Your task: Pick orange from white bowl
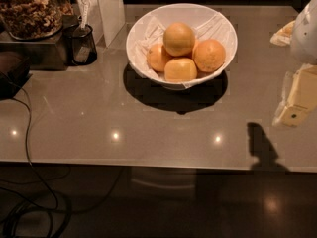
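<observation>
The white bowl (143, 31) stands on the counter at the back middle, lined with crumpled white paper. It holds several citrus fruits. The orange (179, 38) is the paler golden one resting on top of the pile, with deeper orange fruits to its left and right and another pale one in front. My gripper (296, 102) hangs at the far right edge of the camera view, above the counter, well to the right of the bowl and nearer the front. It holds nothing that I can see.
A small dark cup (81, 44) stands left of the bowl beside a glass jar of nuts (28, 9). A white upright panel (110, 9) is behind them. Cables (27, 148) trail over the counter's front edge at left. The wrapped shape at the far right is my gripper.
</observation>
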{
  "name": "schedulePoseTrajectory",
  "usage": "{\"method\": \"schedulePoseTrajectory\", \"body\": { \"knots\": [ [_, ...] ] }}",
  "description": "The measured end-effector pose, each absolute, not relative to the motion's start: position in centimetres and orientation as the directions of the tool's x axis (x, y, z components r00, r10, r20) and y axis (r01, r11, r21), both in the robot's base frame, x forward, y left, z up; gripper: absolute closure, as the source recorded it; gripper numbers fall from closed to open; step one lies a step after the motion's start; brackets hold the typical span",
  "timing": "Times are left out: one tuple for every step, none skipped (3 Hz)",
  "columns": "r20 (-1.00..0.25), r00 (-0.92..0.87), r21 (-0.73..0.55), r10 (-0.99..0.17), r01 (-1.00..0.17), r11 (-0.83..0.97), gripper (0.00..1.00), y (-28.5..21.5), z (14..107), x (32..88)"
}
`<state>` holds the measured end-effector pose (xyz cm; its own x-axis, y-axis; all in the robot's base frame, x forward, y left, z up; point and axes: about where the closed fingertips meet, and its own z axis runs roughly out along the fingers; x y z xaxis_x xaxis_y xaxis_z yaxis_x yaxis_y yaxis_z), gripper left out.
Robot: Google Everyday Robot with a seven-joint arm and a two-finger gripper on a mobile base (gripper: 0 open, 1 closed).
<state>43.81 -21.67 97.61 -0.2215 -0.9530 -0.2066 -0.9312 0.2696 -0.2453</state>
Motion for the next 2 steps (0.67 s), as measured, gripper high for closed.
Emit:
{"method": "schedulePoseTrajectory", "body": {
  "knots": [
    [-0.211, -0.221, -0.247, -0.952, -0.93, 0.271, 0.0, -21.6, 97.7, 44.0],
    [-0.254, -0.214, -0.262, -0.943, -0.924, 0.28, 0.0, -21.3, 98.6, 45.6]
  ]
}}
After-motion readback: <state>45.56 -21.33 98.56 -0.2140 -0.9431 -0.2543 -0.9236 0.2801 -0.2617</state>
